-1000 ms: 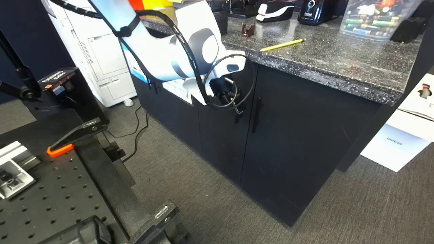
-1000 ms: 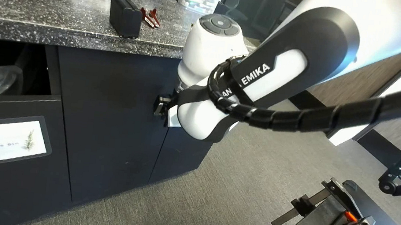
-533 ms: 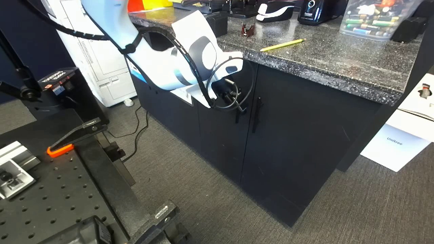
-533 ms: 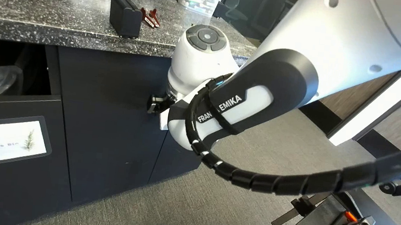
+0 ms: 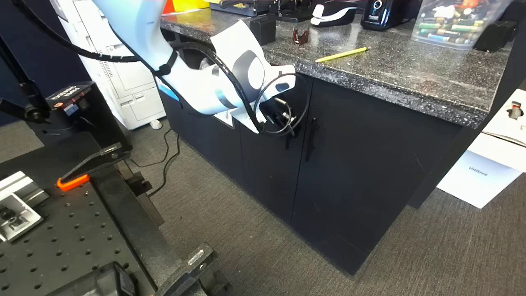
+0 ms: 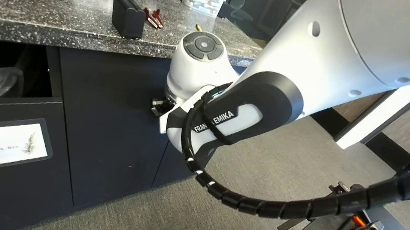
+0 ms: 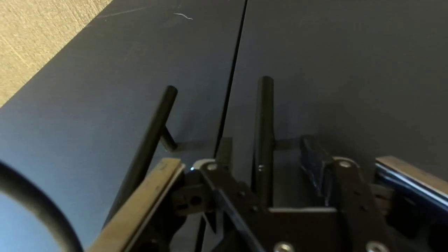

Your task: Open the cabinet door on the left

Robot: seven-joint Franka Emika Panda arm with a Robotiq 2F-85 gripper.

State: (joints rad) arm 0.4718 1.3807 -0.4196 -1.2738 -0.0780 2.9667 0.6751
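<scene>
The cabinet door on the left is a flat black panel (image 5: 267,172) in an exterior view, standing flush with its neighbour. Its slim bar handle (image 7: 266,115) is on the right in the wrist view, where the floor appears at the top. My gripper (image 7: 268,155) is open around that bar, one finger (image 7: 224,150) on one side and the opposite pad (image 7: 315,164) on the other. Gaps show on both sides of the bar, the wider one towards the right-hand pad. The hand and looping cables partly hide the gripper in an exterior view, though the handle's lower end (image 5: 287,142) still shows.
The twin black door (image 5: 353,176) has its own bar handle (image 7: 150,140) close beside my fingers. Above, the stone countertop (image 5: 390,82) overhangs the doors. A dark perforated table (image 5: 74,234) stands across the carpet. An open cubby (image 6: 10,66) lies beside the door.
The forearm has swung lower. In an exterior view the hand has shifted left and down, staying at the handle. Neither door has visibly moved.
</scene>
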